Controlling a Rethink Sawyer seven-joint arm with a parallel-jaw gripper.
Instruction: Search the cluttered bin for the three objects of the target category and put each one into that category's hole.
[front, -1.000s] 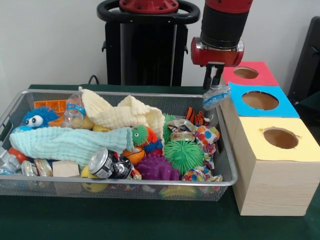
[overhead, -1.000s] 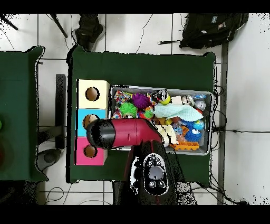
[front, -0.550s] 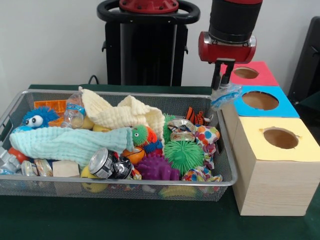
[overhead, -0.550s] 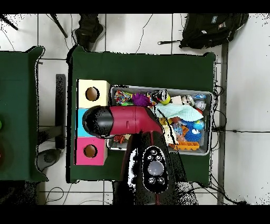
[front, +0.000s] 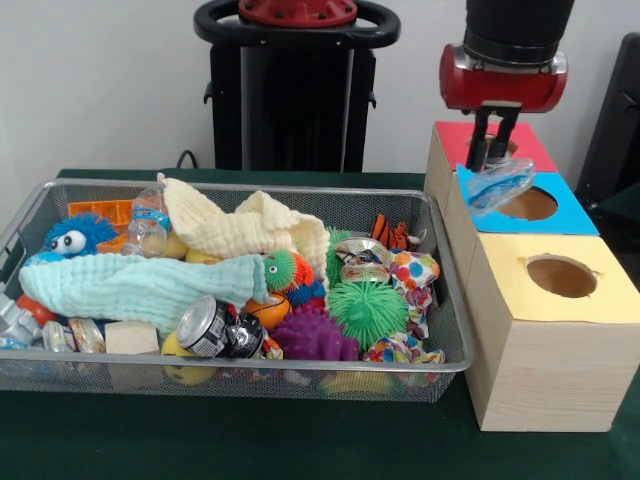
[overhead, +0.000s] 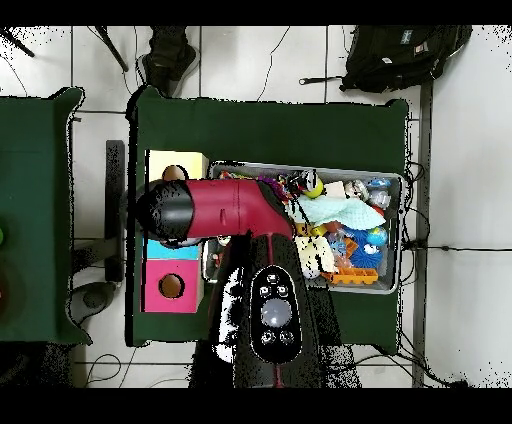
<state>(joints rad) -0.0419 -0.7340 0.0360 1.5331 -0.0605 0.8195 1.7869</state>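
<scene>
Gripper (front: 490, 152) clamping crumpled clear plastic bottle with blue label (front: 499, 184) | bottle hanging over blue-topped wooden box's (front: 560, 216) near-left edge | round hole (front: 527, 204) lying at bottle's 4 o'clock | bottle's long axis tilting.

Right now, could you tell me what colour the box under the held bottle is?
Blue box top, clearest in the front view.

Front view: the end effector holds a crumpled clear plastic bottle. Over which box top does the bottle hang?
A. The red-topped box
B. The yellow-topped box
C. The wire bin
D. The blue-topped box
D: the end effector grips the crumpled plastic bottle above the blue-topped box, beside its round hole, past the wire bin.
</scene>
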